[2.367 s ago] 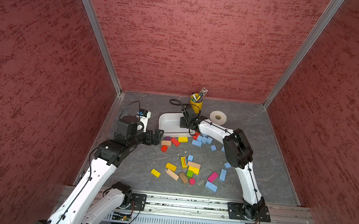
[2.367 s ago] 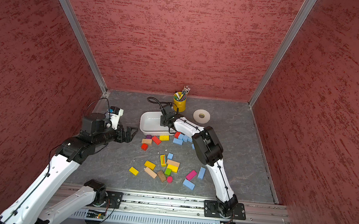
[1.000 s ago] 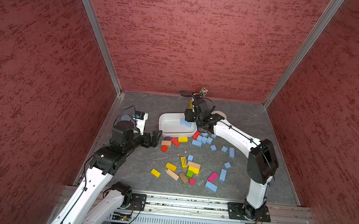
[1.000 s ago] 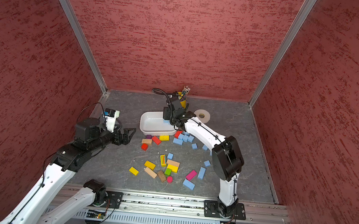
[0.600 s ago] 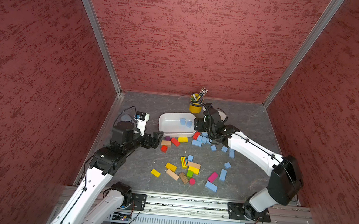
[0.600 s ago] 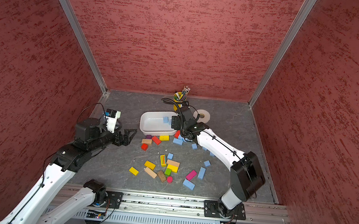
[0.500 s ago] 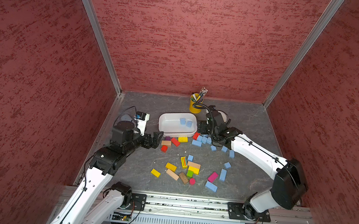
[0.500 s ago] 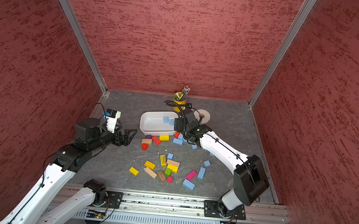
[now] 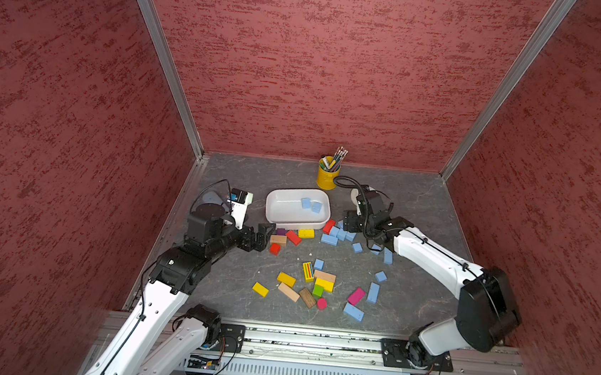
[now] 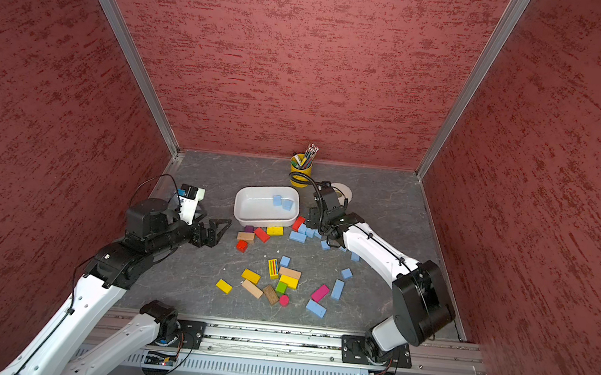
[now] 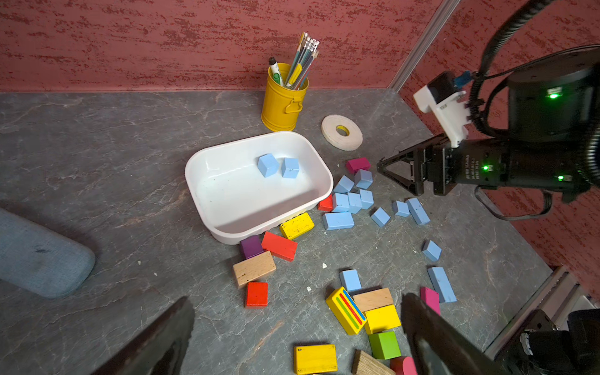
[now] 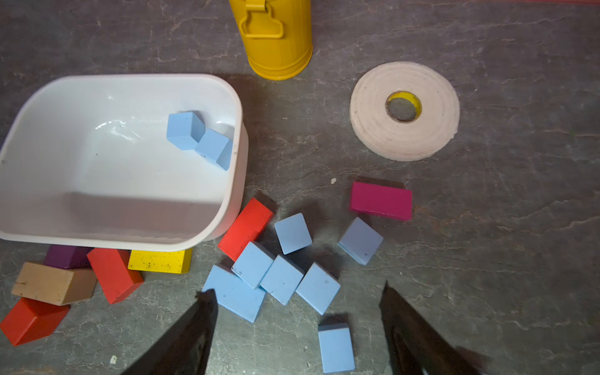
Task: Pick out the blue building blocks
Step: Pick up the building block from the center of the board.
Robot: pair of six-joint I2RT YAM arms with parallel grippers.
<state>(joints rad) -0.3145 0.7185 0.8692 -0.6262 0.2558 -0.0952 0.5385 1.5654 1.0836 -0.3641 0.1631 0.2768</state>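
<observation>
While both pincers stand with jaws apart and nothing between them, the blue blocks are split between the tray and the table. Read the top views as a clock face with 12 at the back wall. Two blue cubes (image 9: pixel 310 205) lie touching each other in the white tray (image 9: pixel 283 213), near its 2 o'clock corner.

The right pincer (image 12: pixel 297 289) hangs just off the tray's 4 o'clock corner, over a huddle of blue blocks (image 12: pixel 282 279). In its wrist view the huddle sits between and just ahead of the spread fingers (image 12: pixel 201 311). Several square blocks there are packed edge to edge against a longer flat blue block (image 12: pixel 235 297), and a red block (image 12: pixel 245 227) lies against the tray wall beside them. A lone blue block (image 12: pixel 336 347) lies between the fingers, apart from the huddle.

From that pincer, in a top view, more blue lies scattered well apart:
- a narrow blue block (image 9: pixel 388 256) at 4 o'clock
- a small blue cube (image 9: pixel 380 276) and a blue bar (image 9: pixel 373 292) at 5 o'clock
- a blue slab (image 9: pixel 353 311) at 6 o'clock
- a blue square (image 9: pixel 318 264) at 7 o'clock, touching the striped block (image 9: pixel 307 271)

The left pincer (image 11: pixel 297 297) sits at the tray's 7 o'clock. A tan block (image 9: pixel 278 239) is just beside it at 3 o'clock and a small red cube (image 9: pixel 274 248) at 4 o'clock. Every blue block is well apart from this pincer, the nearest toward 2 o'clock.
</observation>
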